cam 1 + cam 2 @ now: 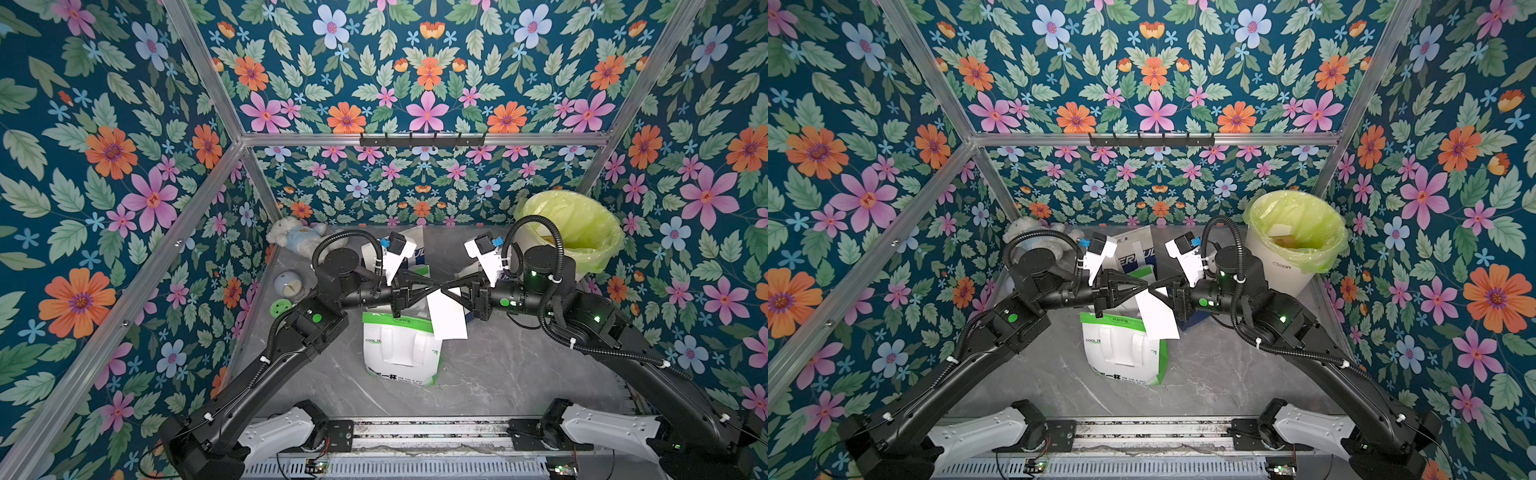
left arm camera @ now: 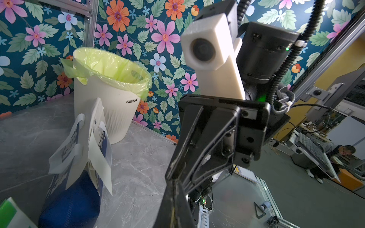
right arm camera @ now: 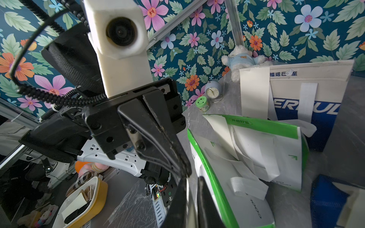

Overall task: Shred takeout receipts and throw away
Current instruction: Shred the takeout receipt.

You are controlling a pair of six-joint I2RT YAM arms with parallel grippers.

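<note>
**Top views:** left hand (image 1: 435, 288) and right hand (image 1: 446, 289) meet tip to tip above the green bag (image 1: 399, 353). Only the left appears clamped on the top edge of one receipt (image 1: 449, 318), which hangs free. Grips set side by side suit a tear. The bin (image 1: 582, 232) stands far right, near the right arm.

**Left wrist:** left fingers (image 2: 171, 207) are together. The sheet is not visible here.

**Right wrist:** right fingers (image 3: 209, 207) are slightly open around a thin pale edge. Another receipt (image 3: 254, 92) leans on the blue bag (image 3: 308, 110), and more lie in the green bag.

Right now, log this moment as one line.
takeout receipt: hanging near green bag | left jaws: shut on it | right jaws: slightly open around it | bin: back right
</note>
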